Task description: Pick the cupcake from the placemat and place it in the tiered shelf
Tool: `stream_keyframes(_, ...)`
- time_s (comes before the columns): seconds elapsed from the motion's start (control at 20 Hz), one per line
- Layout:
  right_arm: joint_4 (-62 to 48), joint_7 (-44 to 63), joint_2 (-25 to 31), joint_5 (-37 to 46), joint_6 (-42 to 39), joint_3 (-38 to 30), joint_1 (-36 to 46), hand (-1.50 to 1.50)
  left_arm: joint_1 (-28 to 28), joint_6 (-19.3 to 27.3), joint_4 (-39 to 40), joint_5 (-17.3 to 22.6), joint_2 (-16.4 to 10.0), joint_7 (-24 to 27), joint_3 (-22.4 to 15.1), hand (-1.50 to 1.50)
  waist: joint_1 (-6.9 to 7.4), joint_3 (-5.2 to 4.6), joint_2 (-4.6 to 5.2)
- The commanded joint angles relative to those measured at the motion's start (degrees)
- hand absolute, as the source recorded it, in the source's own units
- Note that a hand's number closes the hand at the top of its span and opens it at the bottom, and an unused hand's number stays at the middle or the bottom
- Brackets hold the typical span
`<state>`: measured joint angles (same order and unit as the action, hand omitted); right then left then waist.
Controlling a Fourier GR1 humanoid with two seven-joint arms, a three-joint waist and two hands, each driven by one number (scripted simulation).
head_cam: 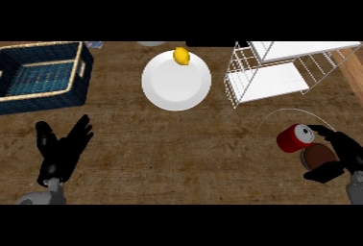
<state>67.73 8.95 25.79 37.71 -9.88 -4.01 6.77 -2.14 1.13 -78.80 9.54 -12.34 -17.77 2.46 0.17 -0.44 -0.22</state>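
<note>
Brown cupcake next to a red soda can with a silver top and a small dark opening on it, the can tipped on its side at the table's (177,144) right end. The cupcake lies inside the thin pale outline that reads as the placemat (287,110). So it is not yet moved off. The right hand (344,151) is on it. The fingers (333,137) are curled inward with one tip against the can's silver top, and the thumb is hooked in lower down. The brown cupcake (318,154) sits between fingers and thumb, next to the red can. Progress, as a judgement: the reach is done and the grasp looks made or closing. Cannot tell if the cupcake is lifted clear of the mat. Carry and release are left. The tiered shelf (273,81), white wire with white boards, stands beyond the cupcake toward the upper right, apart from it, with nothing visible on its boards. Next move likely needs a lift and a forward carry over the wire edge; the tilt could make it slip. Further left are a white plate (174,89) with a lemon (182,55) at its far rim, then a dark blue basket (50,102) at upper left. The left hand (62,151) rests at lower left, fingers straight and spread, holding nothing.
</note>
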Motion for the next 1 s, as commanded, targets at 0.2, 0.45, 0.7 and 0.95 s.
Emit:
stream_keyframes(0.2,-5.5,-7.0,-3.6,4.2,1.3,5.1,1.1,1.5,-0.7,0.4,2.6,-1.7,0.6,1.9,0.7,0.0,0.01,0.45,0.28)
stream_keyframes(0.45,5.3,-7.8,-4.0,2.3,0.5,4.3,-4.5,1.5,-2.8,-1.3,6.4,-1.1,0.9,3.4,1.8,0.0,-0.52,0.41,0.18)
stream_keyframes(0.7,12.0,-9.6,-4.5,2.5,-5.7,10.2,-0.3,1.5,1.8,-0.5,-0.4,-1.0,1.8,1.5,0.3,0.0,0.55,0.43,0.05)
stream_keyframes(0.95,19.1,-8.4,-8.6,0.6,-12.9,15.8,5.3,1.5,2.4,-2.0,-0.5,-1.3,0.0,1.1,0.6,0.0,0.4,0.41,0.01)
